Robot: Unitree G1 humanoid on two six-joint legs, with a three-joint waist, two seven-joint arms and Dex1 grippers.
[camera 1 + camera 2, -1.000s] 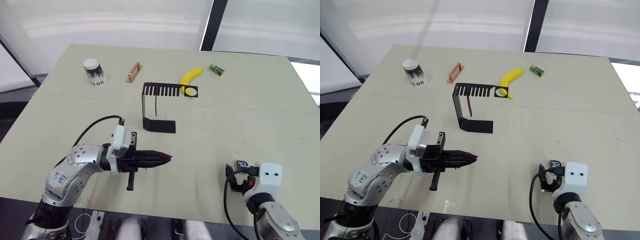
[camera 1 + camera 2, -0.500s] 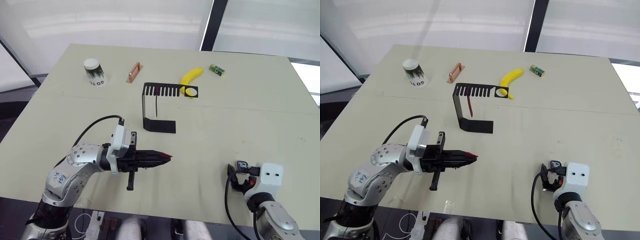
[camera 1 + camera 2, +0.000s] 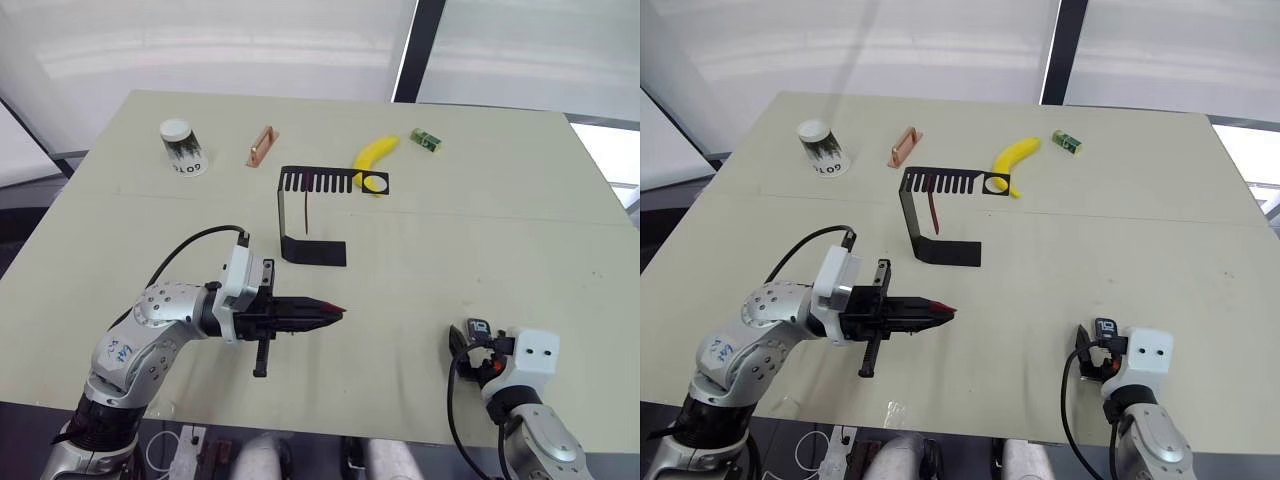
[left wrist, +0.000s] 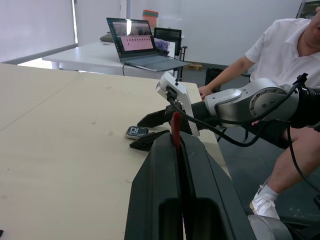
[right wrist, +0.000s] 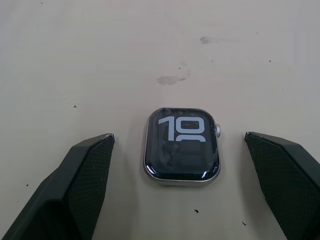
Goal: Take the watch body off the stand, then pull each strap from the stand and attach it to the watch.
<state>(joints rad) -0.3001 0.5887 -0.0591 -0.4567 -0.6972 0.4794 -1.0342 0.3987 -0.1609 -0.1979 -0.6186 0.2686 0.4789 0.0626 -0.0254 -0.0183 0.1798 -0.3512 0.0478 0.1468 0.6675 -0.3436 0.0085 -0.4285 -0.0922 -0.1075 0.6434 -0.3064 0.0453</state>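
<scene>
The black stand rests upright mid-table, and one dark red strap hangs from its slotted top arm. My left gripper hovers in front of the stand's base, shut on the other strap, whose red tip pokes out past the fingers. The watch body lies flat on the table near the front right, screen up showing light digits. My right gripper is open around it, one finger on each side, neither touching it. The watch body also appears beyond the left fingers.
At the back of the table are a paper cup, a copper-coloured bar, a banana behind the stand's round hole, and a small green box. A person sits beyond the table's right side.
The head camera has shifted a little. Both grippers, the stand, the straps and the watch body keep their places.
</scene>
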